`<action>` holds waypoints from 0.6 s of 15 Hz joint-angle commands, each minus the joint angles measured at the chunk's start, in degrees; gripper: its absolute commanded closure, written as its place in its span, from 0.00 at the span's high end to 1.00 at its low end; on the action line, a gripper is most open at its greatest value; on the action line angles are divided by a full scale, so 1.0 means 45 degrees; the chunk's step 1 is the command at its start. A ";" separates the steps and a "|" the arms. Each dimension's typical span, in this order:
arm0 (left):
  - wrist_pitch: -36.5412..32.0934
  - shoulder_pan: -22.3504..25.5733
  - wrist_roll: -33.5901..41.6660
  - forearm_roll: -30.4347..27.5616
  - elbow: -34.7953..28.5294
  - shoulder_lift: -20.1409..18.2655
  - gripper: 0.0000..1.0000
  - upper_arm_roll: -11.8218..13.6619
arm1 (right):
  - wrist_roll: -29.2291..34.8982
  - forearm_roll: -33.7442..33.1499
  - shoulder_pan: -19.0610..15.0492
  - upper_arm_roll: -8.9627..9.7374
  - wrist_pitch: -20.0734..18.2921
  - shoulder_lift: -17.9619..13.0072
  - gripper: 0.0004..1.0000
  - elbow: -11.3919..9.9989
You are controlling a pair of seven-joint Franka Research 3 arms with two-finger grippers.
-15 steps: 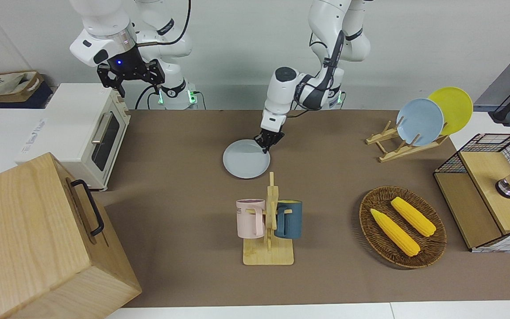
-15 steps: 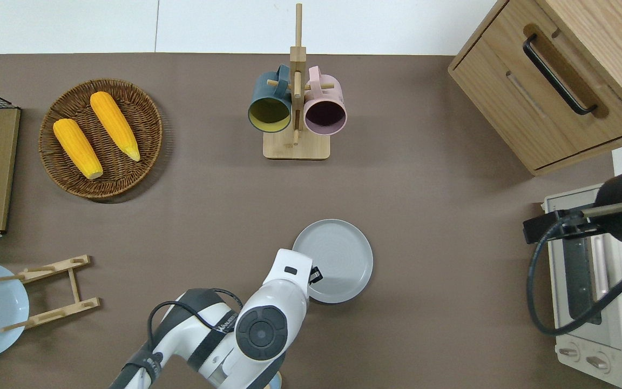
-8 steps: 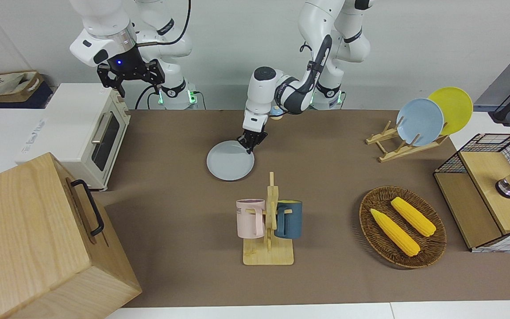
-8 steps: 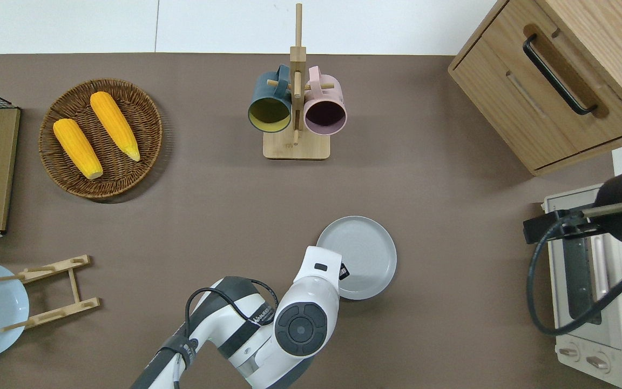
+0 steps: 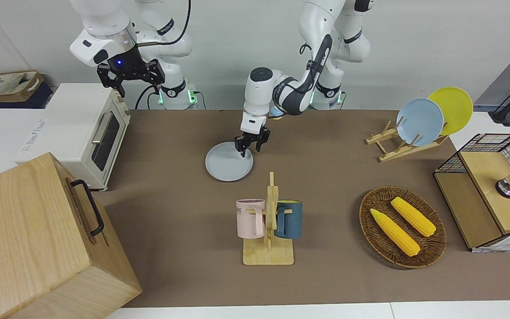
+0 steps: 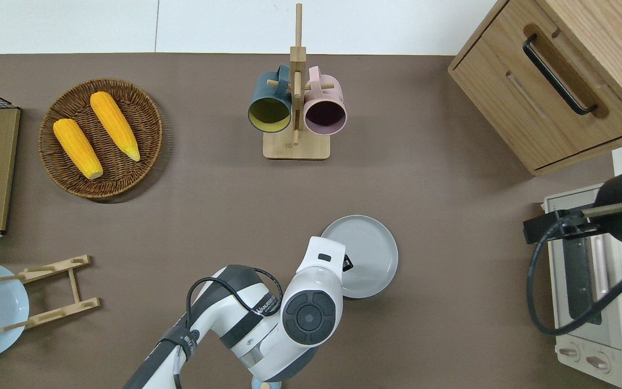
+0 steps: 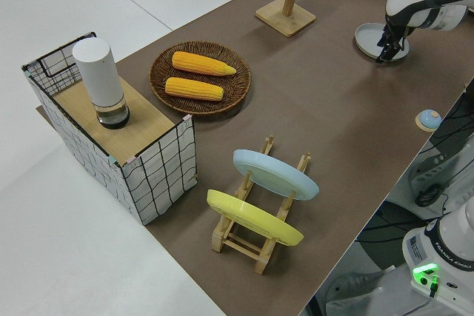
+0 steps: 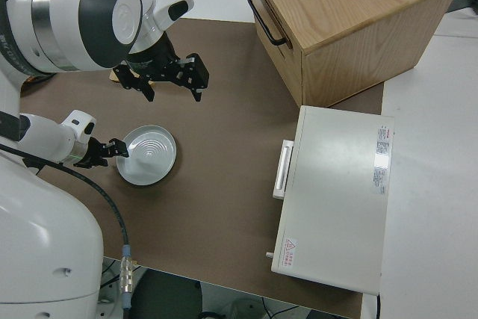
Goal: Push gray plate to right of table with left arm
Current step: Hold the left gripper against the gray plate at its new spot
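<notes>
The gray plate [image 5: 228, 165] [image 6: 369, 251] [image 8: 149, 158] lies flat on the brown table [image 5: 326, 279], near the middle and close to the robots. My left gripper [image 5: 249, 151] [image 6: 346, 264] [image 7: 384, 55] [image 8: 121, 149] is low at the plate's rim on the side toward the left arm's end. Its fingers look spread and hold nothing. My right gripper [image 5: 140, 86] [image 8: 170, 93] is open and the right arm is parked.
A mug stand [image 5: 268, 230] with a pink and a blue mug stands farther from the robots than the plate. A toaster oven [image 5: 86, 133] and a wooden cabinet [image 5: 38, 239] fill the right arm's end. A corn basket [image 5: 403, 226], a plate rack [image 5: 414, 133] and a wire crate [image 5: 489, 190] fill the left arm's end.
The gray plate has slid toward the right arm's end of the table, pushed by the left gripper. In the last half second it barely moved and the gripper turned.
</notes>
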 commanded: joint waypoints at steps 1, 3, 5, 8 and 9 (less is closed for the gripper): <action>-0.1310 0.0080 0.0729 0.0332 0.0642 -0.0082 1.00 0.0182 | 0.0147 0.0055 -0.0238 0.0205 -0.0199 -0.0032 0.98 0.0119; -0.2520 0.0372 0.2600 0.0197 0.1071 -0.0472 1.00 0.0202 | 0.0147 0.0055 -0.0238 0.0205 -0.0199 -0.0032 0.98 0.0119; -0.3382 0.0995 0.3816 0.0156 0.1384 -0.0784 1.00 0.0164 | 0.0148 0.0055 -0.0238 0.0205 -0.0199 -0.0032 0.98 0.0119; -0.4729 0.1758 0.6486 -0.0972 0.1950 -0.1370 1.00 0.0260 | 0.0147 0.0055 -0.0238 0.0205 -0.0199 -0.0032 0.98 0.0119; -0.5178 0.2205 0.7560 -0.1344 0.2126 -0.1565 1.00 0.0280 | 0.0167 0.0055 -0.0257 0.0205 -0.0199 -0.0032 0.98 0.0119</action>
